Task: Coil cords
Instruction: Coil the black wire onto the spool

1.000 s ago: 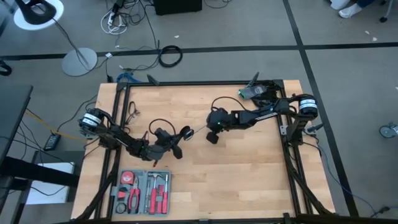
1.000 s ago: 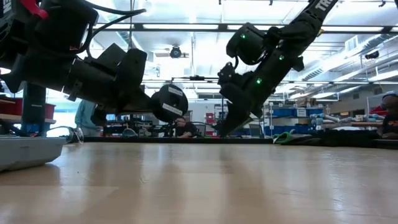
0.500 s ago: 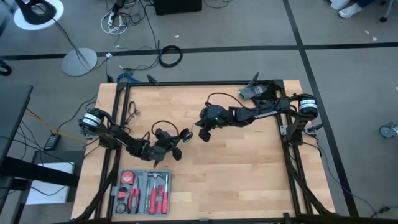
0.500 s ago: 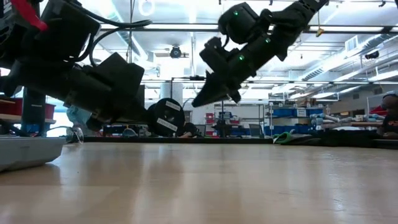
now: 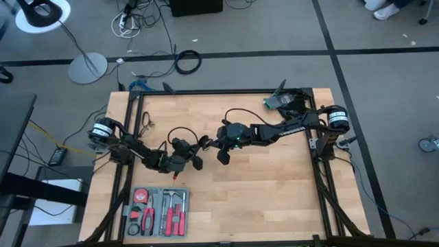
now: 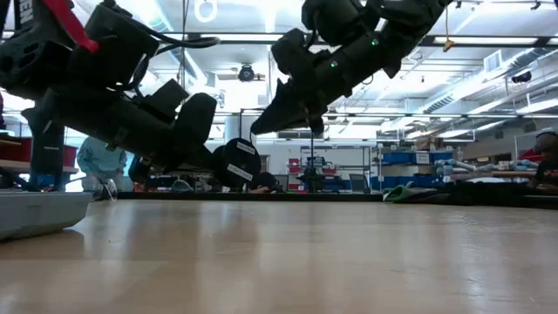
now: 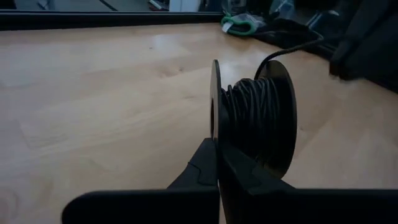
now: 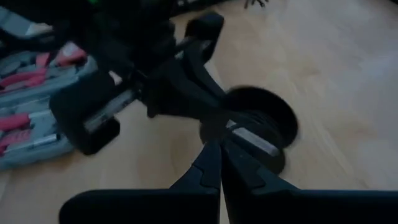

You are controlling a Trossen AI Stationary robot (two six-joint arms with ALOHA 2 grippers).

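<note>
Near the table's middle, the left gripper (image 7: 217, 146) pinches the spool (image 7: 258, 121) by its flange; the right gripper (image 5: 223, 152), pressed together, hovers just beside it, with the cord (image 5: 241, 113) trailing toward the right arm.

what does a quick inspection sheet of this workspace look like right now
surface: wooden table, bare across its near and right parts
job's things: black cord wound on a small round spool, held above the table; a loose end arcs toward the right arm
clutter: tool kit tray with red-handled tools at the near left edge
grippers: left gripper shut on the spool's flange; right gripper shut, raised right beside the spool, and whether it pinches the cord cannot be told
cables: loose wires on the floor beyond the table
surroundings: lamp base on the floor; shelving and a person far behind in the low view
</note>
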